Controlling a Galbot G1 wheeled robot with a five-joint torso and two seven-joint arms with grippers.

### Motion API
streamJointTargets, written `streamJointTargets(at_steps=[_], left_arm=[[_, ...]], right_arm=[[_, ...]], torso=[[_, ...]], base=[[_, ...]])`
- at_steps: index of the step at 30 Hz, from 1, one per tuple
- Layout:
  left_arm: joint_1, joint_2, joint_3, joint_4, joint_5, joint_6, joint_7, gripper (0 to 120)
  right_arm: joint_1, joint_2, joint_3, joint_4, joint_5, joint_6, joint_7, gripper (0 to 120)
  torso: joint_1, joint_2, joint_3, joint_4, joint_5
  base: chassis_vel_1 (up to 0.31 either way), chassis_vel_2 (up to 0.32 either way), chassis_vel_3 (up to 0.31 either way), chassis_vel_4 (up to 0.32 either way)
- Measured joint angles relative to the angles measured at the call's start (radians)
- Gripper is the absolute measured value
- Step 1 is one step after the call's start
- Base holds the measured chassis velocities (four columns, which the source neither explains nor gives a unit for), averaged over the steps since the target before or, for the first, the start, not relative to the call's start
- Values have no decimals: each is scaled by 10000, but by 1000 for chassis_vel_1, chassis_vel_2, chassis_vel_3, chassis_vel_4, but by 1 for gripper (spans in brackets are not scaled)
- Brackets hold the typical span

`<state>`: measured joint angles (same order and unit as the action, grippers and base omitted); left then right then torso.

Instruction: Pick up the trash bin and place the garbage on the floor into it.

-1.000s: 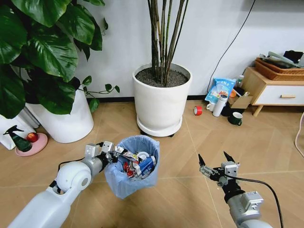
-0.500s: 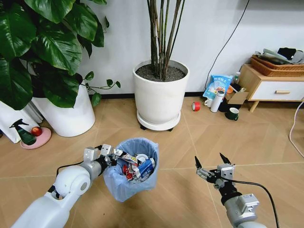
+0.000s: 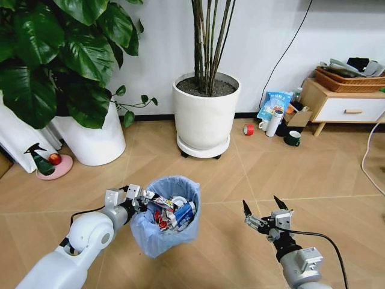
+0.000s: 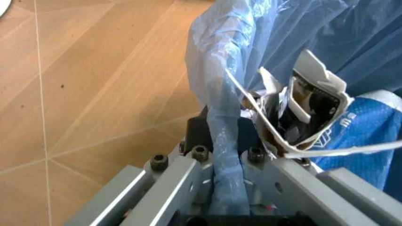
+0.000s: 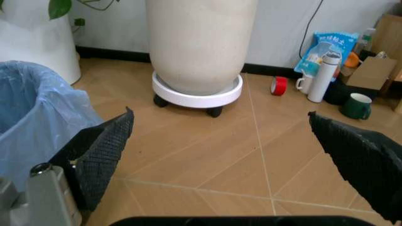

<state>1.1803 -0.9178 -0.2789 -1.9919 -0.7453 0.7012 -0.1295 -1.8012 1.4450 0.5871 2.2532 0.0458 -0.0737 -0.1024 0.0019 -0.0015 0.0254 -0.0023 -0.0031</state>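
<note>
The trash bin (image 3: pixel 157 238), a small dark bin lined with a crinkly light blue bag, hangs just above the floor (image 3: pixel 301 174). My left gripper (image 3: pixel 137 197) is shut on its near-left rim. In the left wrist view the gripper (image 4: pixel 223 165) pinches the bag-covered rim (image 4: pixel 213 94). Garbage (image 3: pixel 172 212) fills the bin: crumpled white paper, foil, a blue packet, a red can; the garbage (image 4: pixel 308 110) lies right beside the fingers. My right gripper (image 3: pixel 263 212) hovers open and empty to the bin's right; the right wrist view shows its gripper (image 5: pixel 232 155) wide apart beside the bin (image 5: pixel 31 108).
Two white planters (image 3: pixel 206 117) (image 3: pixel 90 141) stand ahead against the wall. A red tape roll (image 3: pixel 249 129), white bottle (image 3: pixel 274 123) and mugs (image 3: pixel 292 138) sit by a wooden cabinet (image 3: pixel 343 108) at the right. A spray bottle (image 3: pixel 40 161) stands far left.
The whole head picture has shifted, so the camera has moved: planters and cabinet now look farther off. The bin stays in my left gripper; the right gripper stays open.
</note>
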Motion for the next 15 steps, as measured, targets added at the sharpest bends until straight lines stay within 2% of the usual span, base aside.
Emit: streamJointTargets(at_steps=[15], left_arm=[[70, -103, -95, 51, 69, 1, 6, 0]], right_arm=[[1, -41, -123, -92, -16, 9, -46, 100]], torso=[[0, 0, 0, 0, 1]], base=[[166, -52, -167, 47]])
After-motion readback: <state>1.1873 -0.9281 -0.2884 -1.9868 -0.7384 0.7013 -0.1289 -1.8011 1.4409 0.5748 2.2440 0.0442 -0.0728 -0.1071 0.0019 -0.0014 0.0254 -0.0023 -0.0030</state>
